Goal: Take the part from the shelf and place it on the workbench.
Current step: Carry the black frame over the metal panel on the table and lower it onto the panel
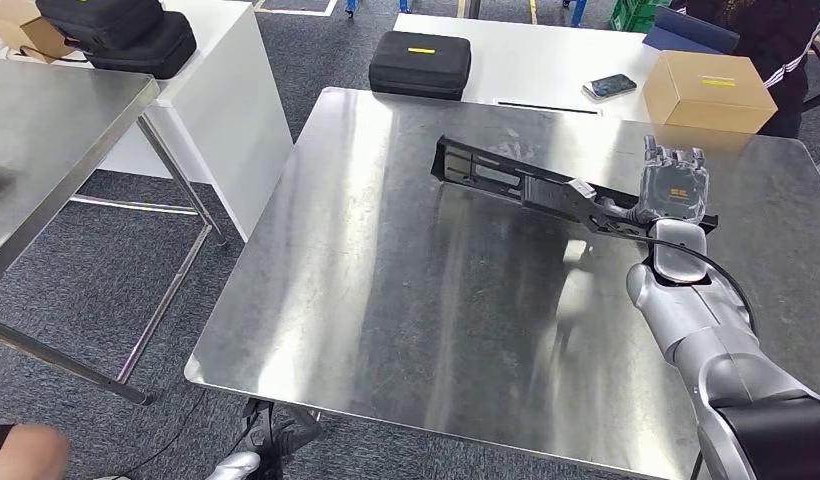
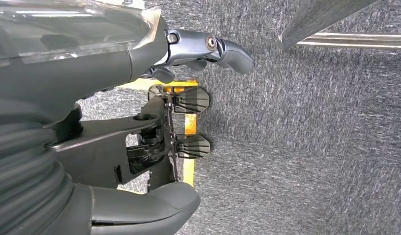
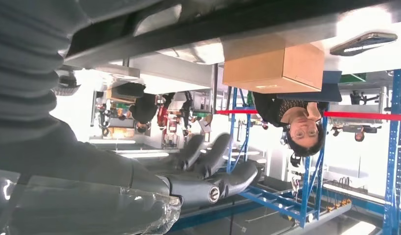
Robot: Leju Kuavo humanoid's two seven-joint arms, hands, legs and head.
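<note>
A: Part [image 1: 531, 185], long and black, lies across the upper right of the steel worktop [image 1: 386, 300]. Does the right hand [image 1: 674, 185] hold it?

B: I cannot tell; it is at the part's right end. Lift clear gently. Cardboard box [image 1: 708, 90] and phone [image 1: 610, 86] sit beyond.

A: Left hand [image 2: 154, 117]?

B: Hanging loosely open over carpet.
</note>
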